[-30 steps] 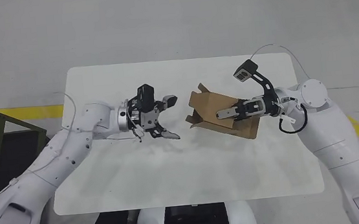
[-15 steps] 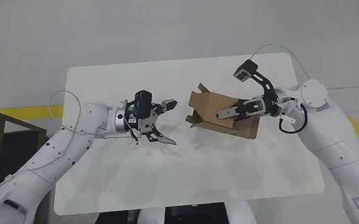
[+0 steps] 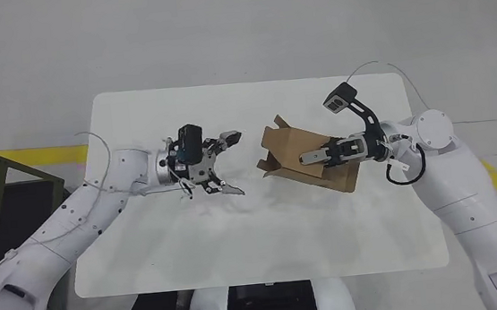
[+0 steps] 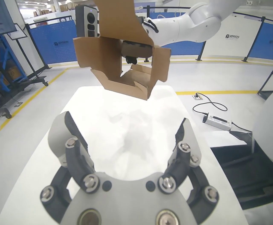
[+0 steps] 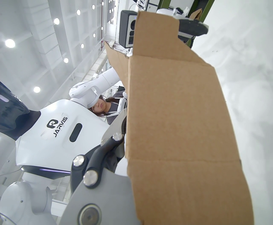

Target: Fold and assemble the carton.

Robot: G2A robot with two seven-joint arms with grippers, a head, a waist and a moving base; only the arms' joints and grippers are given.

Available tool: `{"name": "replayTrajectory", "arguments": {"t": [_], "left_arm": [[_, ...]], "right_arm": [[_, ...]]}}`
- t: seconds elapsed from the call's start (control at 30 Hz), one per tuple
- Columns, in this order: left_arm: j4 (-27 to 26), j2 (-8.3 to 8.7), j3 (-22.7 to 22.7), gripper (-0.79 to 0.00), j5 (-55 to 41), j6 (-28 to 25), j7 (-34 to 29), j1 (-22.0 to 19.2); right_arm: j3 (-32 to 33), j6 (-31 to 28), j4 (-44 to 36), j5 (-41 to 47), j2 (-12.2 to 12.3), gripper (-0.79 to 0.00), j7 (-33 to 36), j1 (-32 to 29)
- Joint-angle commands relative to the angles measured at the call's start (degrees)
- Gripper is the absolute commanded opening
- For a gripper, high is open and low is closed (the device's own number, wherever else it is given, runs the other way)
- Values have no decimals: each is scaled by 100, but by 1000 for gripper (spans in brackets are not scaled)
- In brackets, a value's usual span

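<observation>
Left gripper (image 3: 231,164) hovers over the white table (image 3: 150,254), left of centre, its fingers (image 4: 64,119) spread wide with nothing between them, pointing at the carton (image 3: 306,149); the two are apart; the brown carton (image 4: 119,66) is held up off the table, right of centre, partly opened with its flaps loose; the right gripper (image 3: 306,159) is clamped on one of its panels (image 5: 177,127).

A plain brown cardboard carton (image 3: 283,143), even tan throughout, matte white rectangular table (image 3: 239,246) faintly clouded grey, left gripper (image 4: 124,120) in silver metal with black finger pads (image 4: 72,125), pale grey floor (image 3: 219,32), bright yellow floor stripe (image 3: 42,155), blue screens (image 4: 53,34) behind, seemingly dotted with fine holes
</observation>
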Motion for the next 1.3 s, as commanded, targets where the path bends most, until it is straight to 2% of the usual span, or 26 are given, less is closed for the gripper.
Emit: {"name": "replayTrajectory", "arguments": {"t": [0.0,0.23,0.43,0.57,1.27], "left_arm": [[-79,20,-28,0,246,-68,65,86],[-235,-30,8,0,710,-243,181,184],[-223,-160,89,0,992,-279,558,131],[-224,-265,199,0,1184,-335,573,58],[-152,-545,231,0,1450,-544,784,-87]], "right_arm": [[0,0,0,0,0,-785,0,0],[32,105,-281,-209,17,-785,-264,-149],[44,128,-321,-277,23,-785,-230,-174],[36,138,-328,-308,21,-785,-230,-177],[-185,198,-393,-460,-34,-785,-175,-133]]}}
